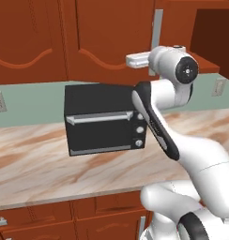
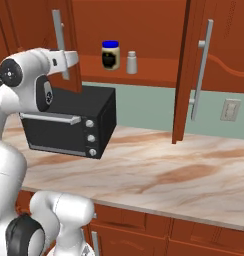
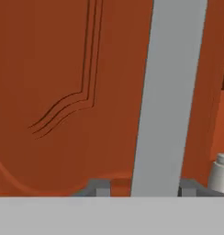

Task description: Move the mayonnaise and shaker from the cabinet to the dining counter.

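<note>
Hand view: hand [image 3: 143, 190] is open around the cabinet door's silver bar handle [image 3: 169, 96], which runs up the frame between the two dark fingertips [image 3: 101, 188]; flat brushed-metal look, long axis vertical. Behind it sits the red-brown door panel [image 3: 63, 92] with its arched groove, smooth wood. A bit of the shaker [image 3: 220, 173] peeks in at the lower right edge, past the door edge.

Right base view: the hand [image 2: 69, 59] is at upper left on the left door's handle [image 2: 58, 42]. The cabinet [image 2: 144, 30] is already open in the middle. On its shelf [image 2: 144, 76], upper centre, stand the mayonnaise [image 2: 110, 55], a squat jar with a blue lid, cream body and dark label, and just beside it on the right the shaker [image 2: 131, 62], a small plain grey cylinder. Both are upright and lie right of the hand, deeper in. The right door [image 2: 186, 70] swings out, with a long silver handle [image 2: 201, 70]. A boxy matte black toaster oven [image 2: 69, 127] sits on the veined marble tabletop [image 2: 164, 175] under the shelf.

Judgement: the door needs swinging wider before the reach.
</note>
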{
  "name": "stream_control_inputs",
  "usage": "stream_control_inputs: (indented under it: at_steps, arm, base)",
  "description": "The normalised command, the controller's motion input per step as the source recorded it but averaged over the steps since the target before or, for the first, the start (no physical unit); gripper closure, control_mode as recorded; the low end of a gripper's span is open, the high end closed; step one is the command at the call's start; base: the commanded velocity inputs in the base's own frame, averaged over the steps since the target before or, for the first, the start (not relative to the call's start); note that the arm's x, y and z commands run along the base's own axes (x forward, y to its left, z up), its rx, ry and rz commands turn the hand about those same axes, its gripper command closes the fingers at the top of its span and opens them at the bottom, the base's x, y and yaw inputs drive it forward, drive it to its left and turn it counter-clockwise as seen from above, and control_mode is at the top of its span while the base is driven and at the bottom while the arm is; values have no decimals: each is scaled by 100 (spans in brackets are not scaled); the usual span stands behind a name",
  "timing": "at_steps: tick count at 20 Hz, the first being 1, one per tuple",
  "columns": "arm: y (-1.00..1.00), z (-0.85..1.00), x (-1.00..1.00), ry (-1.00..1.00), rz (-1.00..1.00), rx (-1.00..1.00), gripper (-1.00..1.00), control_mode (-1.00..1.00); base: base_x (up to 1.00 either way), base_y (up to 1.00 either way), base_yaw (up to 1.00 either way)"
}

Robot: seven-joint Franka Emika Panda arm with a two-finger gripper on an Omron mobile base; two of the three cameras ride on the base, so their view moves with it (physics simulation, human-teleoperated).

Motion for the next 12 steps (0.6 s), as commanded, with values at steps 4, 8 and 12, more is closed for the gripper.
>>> stream_control_inputs:
  at_steps: [4, 8, 12]
  arm:
    - [97, 15, -100, 13, 2, -15, 100, -100]
    - [100, 10, -95, 16, 1, -13, 100, -100]
    - [100, 1, -77, 16, 3, -6, 100, -100]
  base:
    - [0, 0, 0]
    - [0, 0, 0]
    - [0, 0, 0]
